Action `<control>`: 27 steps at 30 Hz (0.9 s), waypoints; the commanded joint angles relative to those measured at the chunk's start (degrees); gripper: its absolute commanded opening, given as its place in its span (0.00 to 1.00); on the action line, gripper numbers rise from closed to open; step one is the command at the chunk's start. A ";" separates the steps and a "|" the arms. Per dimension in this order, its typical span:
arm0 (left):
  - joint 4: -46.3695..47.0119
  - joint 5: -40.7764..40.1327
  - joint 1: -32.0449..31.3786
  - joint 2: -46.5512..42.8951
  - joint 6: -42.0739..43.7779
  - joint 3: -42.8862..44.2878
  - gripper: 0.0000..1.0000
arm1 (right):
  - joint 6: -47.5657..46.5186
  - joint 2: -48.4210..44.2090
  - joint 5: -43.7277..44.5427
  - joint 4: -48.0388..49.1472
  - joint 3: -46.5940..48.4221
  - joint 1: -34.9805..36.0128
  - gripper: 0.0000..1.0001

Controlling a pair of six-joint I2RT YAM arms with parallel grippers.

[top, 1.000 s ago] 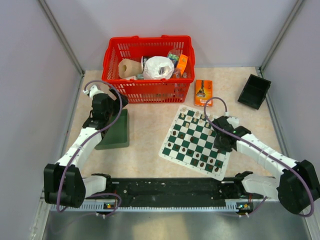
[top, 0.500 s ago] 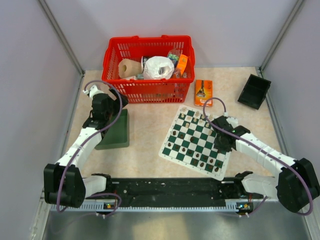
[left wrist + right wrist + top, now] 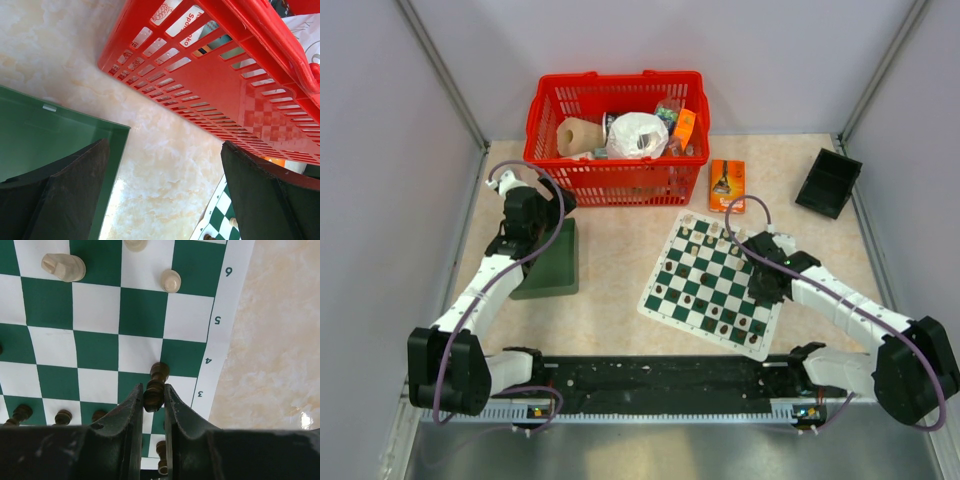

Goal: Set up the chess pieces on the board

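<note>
While the right gripper [image 3: 154, 390] clamps a dark chess piece [image 3: 160, 371] between its fingers, that piece is over the board [image 3: 216, 335], in the column next to the numbered white border, beside the 3 and 4.

Long axis of the piece: runs away from the wrist camera, base at the far end, leaning slightly right. Its head end is between the fingers, but it cannot be told whether the base touches the mat.

More dark pieces [image 3: 63, 416] line the nearest row, one partly hidden behind the fingers. Farther up the board are cream pieces [image 3: 171, 281], one seemingly on its side and one cut off by the top edge. In the top view the right arm covers the board's right side, and the pieces are too small to identify there.

Left gripper [image 3: 164, 150]: jaws spread wide, nothing between them, above the edge of the green tray [image 3: 60, 130] and the tabletop [image 3: 50, 45]. Only a corner of the board shows in that view.

Beyond: orange box [image 3: 727, 185], red basket [image 3: 615, 185] of mixed items, black tray [image 3: 828, 183] at far right.

Surface: beige, marbled. Pale walls [image 3: 380, 200] stand on three sides.
</note>
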 commanded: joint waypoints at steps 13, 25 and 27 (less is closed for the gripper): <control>2.78 0.68 0.32 0.06 -0.22 -0.12 0.99 | -6.58 -8.58 -11.09 2.74 9.37 3.38 0.04; 2.95 0.94 0.32 -0.29 0.04 -0.03 0.99 | -6.14 -1.04 -4.42 6.17 14.03 25.17 0.04; 2.87 0.94 0.32 -0.37 0.13 -0.03 0.99 | -5.96 1.16 -3.71 6.26 14.47 27.11 0.04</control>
